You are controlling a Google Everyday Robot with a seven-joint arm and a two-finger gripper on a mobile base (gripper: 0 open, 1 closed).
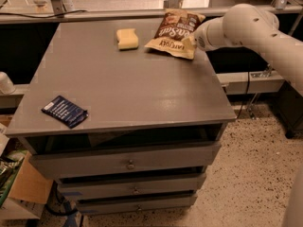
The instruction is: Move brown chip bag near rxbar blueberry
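Observation:
The brown chip bag (173, 30) lies at the far right of the grey cabinet top (137, 86), dark brown in the middle with tan ends. The rxbar blueberry (64, 111), a small flat navy wrapper, lies near the front left corner, far from the bag. My gripper (193, 40) is at the bag's right edge, at the end of the white arm (246, 27) that reaches in from the right. The arm's wrist hides most of the gripper.
A pale yellow sponge-like block (127, 38) sits left of the bag at the back. The cabinet has drawers (128, 163) below. A counter ledge (109, 14) runs behind. A cardboard box (26, 186) and clutter stand on the floor at the left.

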